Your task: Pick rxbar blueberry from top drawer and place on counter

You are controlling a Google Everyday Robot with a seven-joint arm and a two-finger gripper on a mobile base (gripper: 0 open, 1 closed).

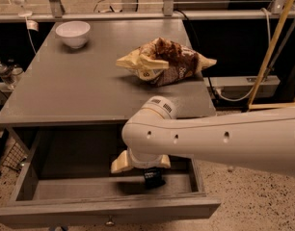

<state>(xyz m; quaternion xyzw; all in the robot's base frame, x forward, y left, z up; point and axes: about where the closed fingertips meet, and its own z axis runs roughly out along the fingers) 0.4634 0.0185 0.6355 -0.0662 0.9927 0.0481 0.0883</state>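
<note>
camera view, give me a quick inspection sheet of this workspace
surface: grey counter, carrying a bowl and a bag
job's things: top drawer open; dark flat item, likely the rxbar blueberry, inside near its front right
clutter: white bowl back left; snack bag right of centre
grippers: gripper down in the drawer, at the bar
cables: white cable at right
surroundings: speckled floor; bottles at left
</note>
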